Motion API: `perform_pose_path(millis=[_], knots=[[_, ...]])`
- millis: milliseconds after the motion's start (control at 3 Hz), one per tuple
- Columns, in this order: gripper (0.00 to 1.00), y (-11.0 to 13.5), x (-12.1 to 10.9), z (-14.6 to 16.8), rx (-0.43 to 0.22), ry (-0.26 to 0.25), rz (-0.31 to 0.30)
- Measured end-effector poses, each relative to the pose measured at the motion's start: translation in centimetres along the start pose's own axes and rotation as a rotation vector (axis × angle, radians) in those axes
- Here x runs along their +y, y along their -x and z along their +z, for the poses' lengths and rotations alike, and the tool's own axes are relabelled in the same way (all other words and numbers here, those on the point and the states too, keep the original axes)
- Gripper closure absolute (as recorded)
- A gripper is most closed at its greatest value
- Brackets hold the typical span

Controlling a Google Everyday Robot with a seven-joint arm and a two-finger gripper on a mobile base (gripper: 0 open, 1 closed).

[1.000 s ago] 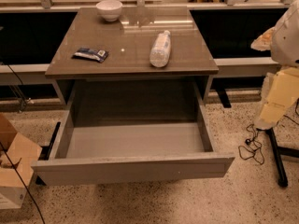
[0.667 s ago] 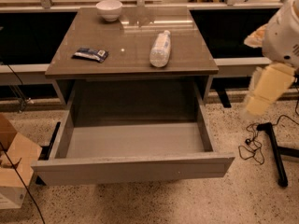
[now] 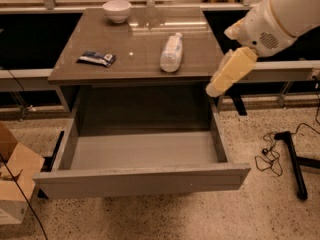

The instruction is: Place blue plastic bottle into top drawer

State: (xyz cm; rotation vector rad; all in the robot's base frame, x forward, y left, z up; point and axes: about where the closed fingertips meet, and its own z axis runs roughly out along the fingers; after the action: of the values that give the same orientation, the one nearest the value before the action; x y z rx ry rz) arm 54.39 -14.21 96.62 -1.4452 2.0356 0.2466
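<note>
- Since 0.7 s ago the arm (image 3: 280, 19) has swung in from the 3 o'clock edge of my view. The gripper (image 3: 220, 81) used to hang well off to the side of the table and now sits at its right front corner.
- The gripper points down toward 7 o'clock, its tip over the right wall of the top drawer (image 3: 142, 180). I cannot tell whether it is open or closed, and it holds nothing that I can see.
- The blue plastic bottle (image 3: 171, 53) has not shifted. It lies on its side on the table (image 3: 135, 39), right of centre, with its cap toward 12 o'clock. The gripper is at about 4 o'clock from it and not touching it.
- The top drawer stands pulled out toward 6 o'clock as before, and I see nothing inside it.
- A dark snack packet (image 3: 97, 58) lies at 9 o'clock from the bottle, and a white bowl (image 3: 117, 10) sits at 11 o'clock near the far edge. Neither has moved.
- On the floor, a cardboard box (image 3: 15, 184) is at 8 o'clock and a black stand (image 3: 292, 166) with a loose cable (image 3: 270, 154) is at 4 o'clock.
</note>
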Motion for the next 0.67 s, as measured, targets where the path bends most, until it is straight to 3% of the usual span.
perform_pose_path(millis=[333,667], knots=[[0.0,2.07,-3.68,4.12,-0.062,0.028,0.045],[0.0,2.03,-3.72,4.15,-0.062,0.028,0.045]])
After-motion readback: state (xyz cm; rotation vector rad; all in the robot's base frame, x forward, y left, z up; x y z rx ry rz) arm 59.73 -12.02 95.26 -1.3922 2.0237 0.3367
